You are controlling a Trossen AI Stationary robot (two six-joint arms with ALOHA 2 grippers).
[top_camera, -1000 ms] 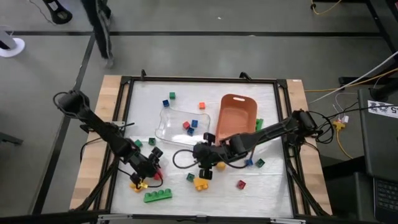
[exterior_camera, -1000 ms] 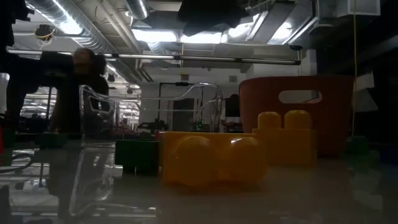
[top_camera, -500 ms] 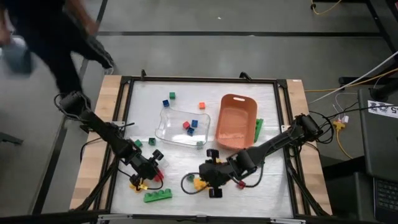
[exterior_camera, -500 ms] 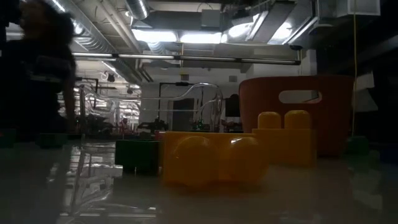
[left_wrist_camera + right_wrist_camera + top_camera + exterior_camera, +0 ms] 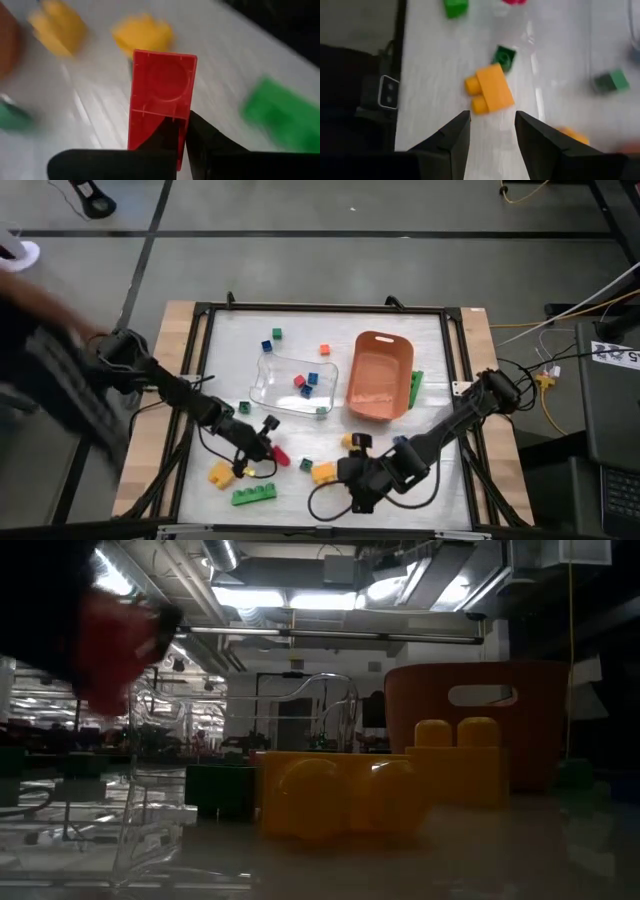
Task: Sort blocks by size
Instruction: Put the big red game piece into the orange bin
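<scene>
Open tabletop (image 5: 430,370) beside orange bin (image 5: 380,375); scattered blocks (image 5: 324,471) along near edge.

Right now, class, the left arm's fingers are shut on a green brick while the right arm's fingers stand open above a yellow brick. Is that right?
Not quite. The brick in the left gripper is a red brick, not a green one, as the left wrist view shows. The rest holds: the right gripper has its fingers open above the yellow brick.

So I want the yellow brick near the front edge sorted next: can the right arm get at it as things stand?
Probably yes. The right gripper is open and empty, and the yellow brick lies just ahead of its fingers with bare table between. Only a small dark green block sits beyond it, out of the way.
</scene>
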